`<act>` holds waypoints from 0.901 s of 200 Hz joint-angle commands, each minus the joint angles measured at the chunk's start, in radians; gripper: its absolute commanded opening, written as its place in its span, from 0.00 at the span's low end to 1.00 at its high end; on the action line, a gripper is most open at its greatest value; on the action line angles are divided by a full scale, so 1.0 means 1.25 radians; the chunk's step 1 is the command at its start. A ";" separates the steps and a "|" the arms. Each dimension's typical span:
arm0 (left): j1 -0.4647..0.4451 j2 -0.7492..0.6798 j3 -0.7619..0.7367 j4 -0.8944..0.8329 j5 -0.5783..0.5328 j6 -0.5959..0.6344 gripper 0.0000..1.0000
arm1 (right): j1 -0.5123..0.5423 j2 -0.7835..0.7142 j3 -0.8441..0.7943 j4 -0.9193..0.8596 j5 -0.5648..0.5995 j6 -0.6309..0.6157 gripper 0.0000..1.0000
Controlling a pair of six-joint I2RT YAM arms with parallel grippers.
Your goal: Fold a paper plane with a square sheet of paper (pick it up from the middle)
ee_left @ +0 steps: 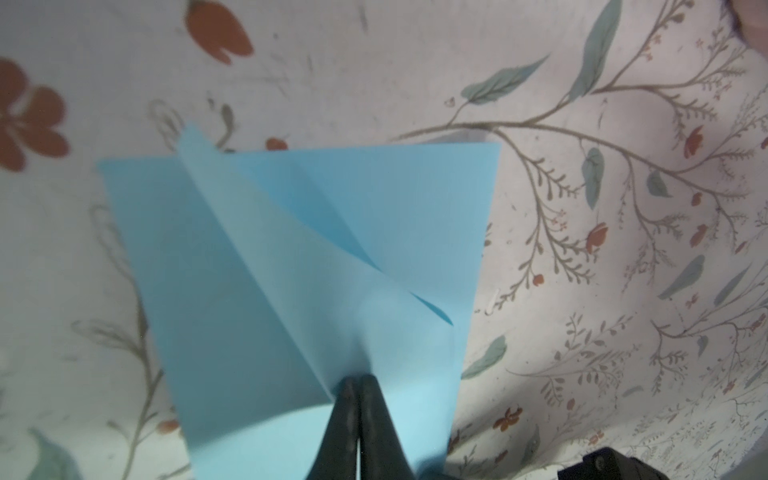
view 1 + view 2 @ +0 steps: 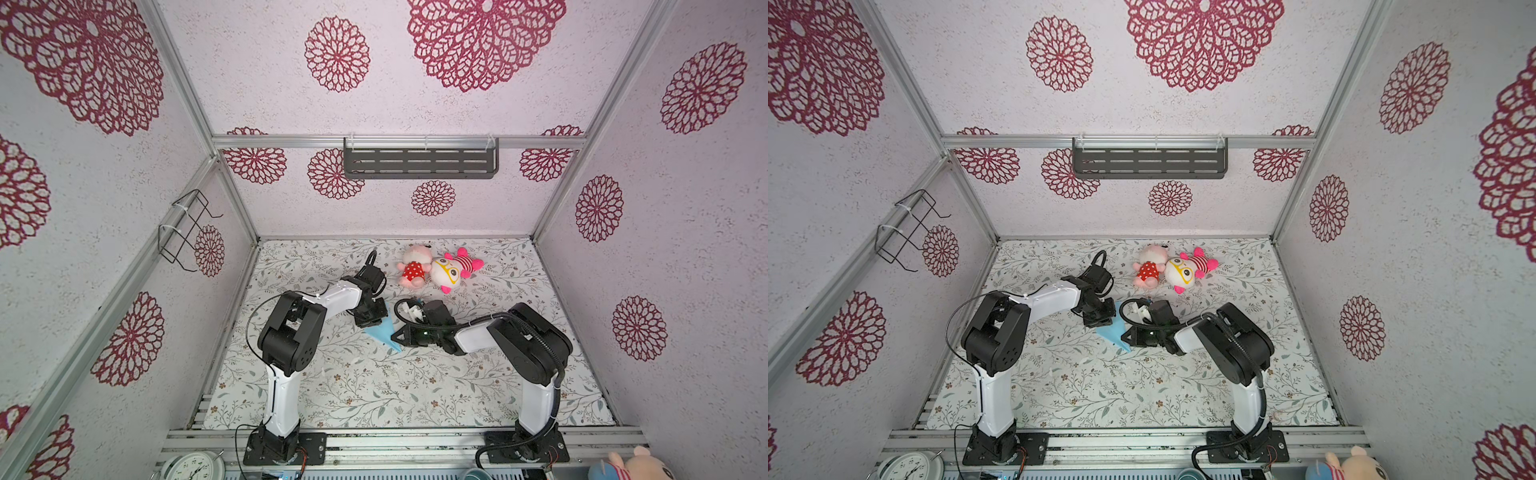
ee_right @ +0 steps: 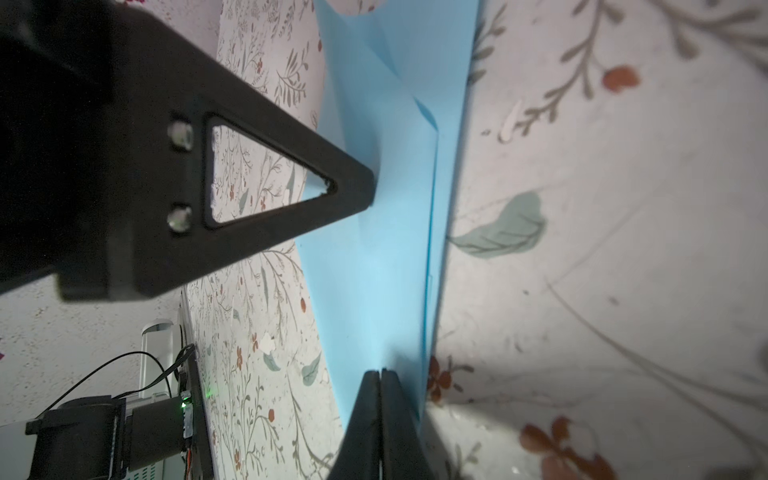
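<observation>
1. Mid-fold, the creased light-blue paper (image 1: 291, 249) is lying mid-table.
2. Left gripper (image 1: 357, 384) is pinching its raised flap; right gripper (image 3: 380, 374), jaws together, is touching it.
3. Likely next: laying that flap flat.

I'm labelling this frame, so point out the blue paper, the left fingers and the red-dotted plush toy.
blue paper (image 1: 232, 291): left wrist view, flat layer.
left fingers (image 1: 378, 424): left wrist view, one finger's side.
red-dotted plush toy (image 2: 414, 271): a top view, dotted dress.

Floral-print table (image 2: 374, 395): two plush toys (image 2: 444, 272) lying touching, near far edge.
</observation>
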State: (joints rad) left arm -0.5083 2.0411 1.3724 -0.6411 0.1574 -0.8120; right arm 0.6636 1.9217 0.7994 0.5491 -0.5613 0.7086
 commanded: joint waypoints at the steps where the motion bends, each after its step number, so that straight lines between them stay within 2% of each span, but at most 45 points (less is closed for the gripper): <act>1: -0.006 0.046 -0.025 -0.058 -0.053 0.004 0.05 | -0.004 -0.044 0.012 0.002 -0.036 -0.006 0.05; 53: -0.006 0.053 -0.034 -0.059 -0.062 0.000 0.03 | 0.005 0.010 0.063 -0.019 -0.054 0.001 0.02; 86: -0.007 0.054 -0.033 -0.069 -0.072 0.000 0.02 | 0.005 0.021 0.061 -0.049 -0.024 0.010 0.01; 180: -0.007 0.063 -0.027 -0.093 -0.096 -0.007 0.01 | 0.004 -0.060 -0.069 -0.109 -0.002 0.020 0.01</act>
State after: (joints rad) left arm -0.5167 2.0422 1.3746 -0.6582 0.1204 -0.8165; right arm 0.6647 1.8915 0.7734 0.4984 -0.5777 0.7280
